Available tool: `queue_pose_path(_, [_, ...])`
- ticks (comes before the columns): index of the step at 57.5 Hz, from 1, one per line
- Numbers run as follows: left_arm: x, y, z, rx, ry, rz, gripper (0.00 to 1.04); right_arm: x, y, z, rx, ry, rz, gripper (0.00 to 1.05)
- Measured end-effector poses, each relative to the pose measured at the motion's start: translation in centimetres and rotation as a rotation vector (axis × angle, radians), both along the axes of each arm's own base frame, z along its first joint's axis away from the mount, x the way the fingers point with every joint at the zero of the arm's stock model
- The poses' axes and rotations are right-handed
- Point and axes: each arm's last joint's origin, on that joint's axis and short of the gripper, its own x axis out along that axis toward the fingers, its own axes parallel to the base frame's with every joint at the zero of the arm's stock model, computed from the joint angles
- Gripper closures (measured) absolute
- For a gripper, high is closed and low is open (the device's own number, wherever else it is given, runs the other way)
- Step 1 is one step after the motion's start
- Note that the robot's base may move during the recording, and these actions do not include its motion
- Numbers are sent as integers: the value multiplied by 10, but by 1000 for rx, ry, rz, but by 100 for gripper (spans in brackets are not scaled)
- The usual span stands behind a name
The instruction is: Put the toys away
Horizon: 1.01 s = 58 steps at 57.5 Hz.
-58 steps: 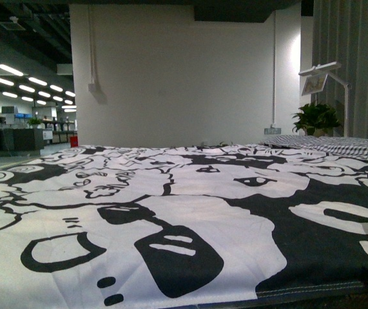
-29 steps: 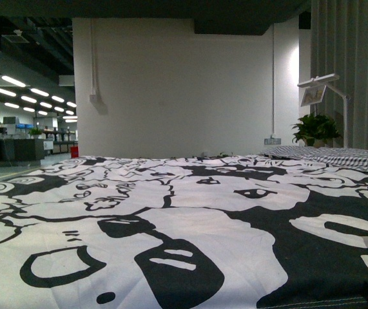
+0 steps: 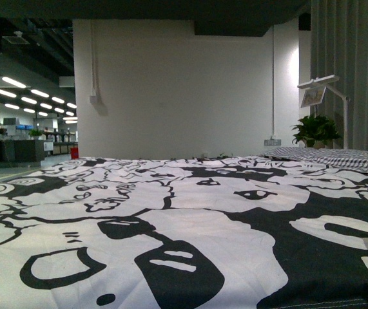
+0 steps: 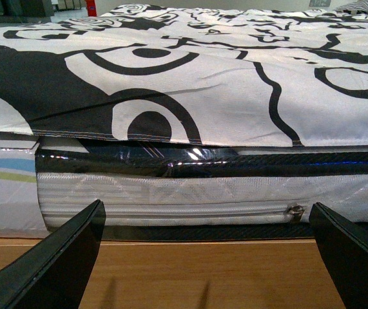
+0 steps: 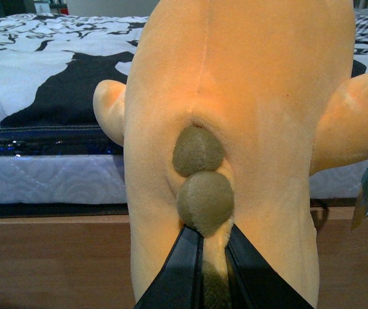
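The left claw [image 4: 206, 209] was shown spread wide and empty, faced toward the bed [image 4: 171, 187]. The orange plush toy [image 5: 235, 96] was pinched by the right claw [image 5: 214, 264] below its tan tail. Its long axis was stretched toward twelve o'clock from that claw. It was glimpsed at four o'clock in the front view.

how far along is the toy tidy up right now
Done: the right gripper is shut on the plush toy, pinching its lower end. In hand: the toy is held by the edge of the bed. Left: no box or shelf for it shows in any view, so putting it away is not yet done. The left gripper is open and empty, facing the mattress side.
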Motion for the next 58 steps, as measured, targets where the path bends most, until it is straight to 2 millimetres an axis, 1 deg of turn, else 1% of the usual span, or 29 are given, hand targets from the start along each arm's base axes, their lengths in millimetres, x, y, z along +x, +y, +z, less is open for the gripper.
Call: queue_pose_path(58, [0,0,0,0,0,4,6,0,0,0,0,0,6,99])
